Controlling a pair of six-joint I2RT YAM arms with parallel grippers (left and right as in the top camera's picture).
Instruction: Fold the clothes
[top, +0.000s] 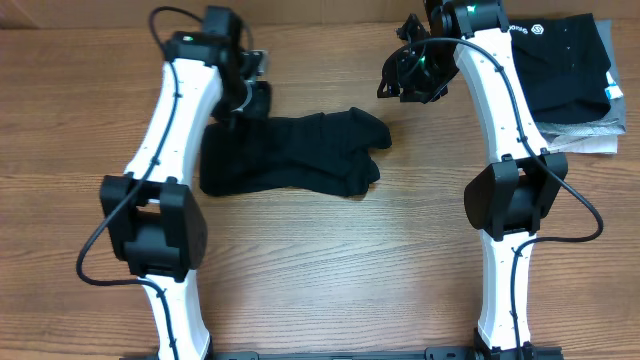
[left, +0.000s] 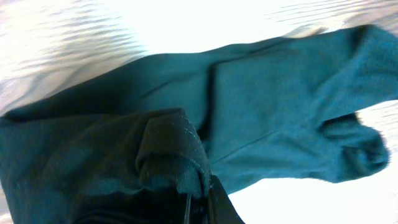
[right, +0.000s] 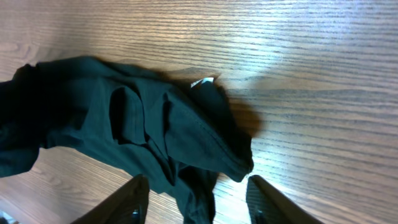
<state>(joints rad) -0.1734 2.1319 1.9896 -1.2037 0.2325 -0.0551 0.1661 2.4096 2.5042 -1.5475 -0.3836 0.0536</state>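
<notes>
T-shirt (top: 290, 155) lies in a long crumpled bunch just 10 o'clock of table (top: 330, 270) centre, not spread flat and with no clean fold I can see, so I judge we're near the start: flattening, sleeves in and the fold-overs are all left. Left gripper (top: 243, 105) is clamped on a pinch of fabric at the shirt's 11 o'clock corner; right gripper (top: 408, 78) hangs with jaws apart and empty off its 2 o'clock end, above the white neck label (right: 202, 81). Folded pile (top: 572, 75) at the table's 2 o'clock isn't my job
</notes>
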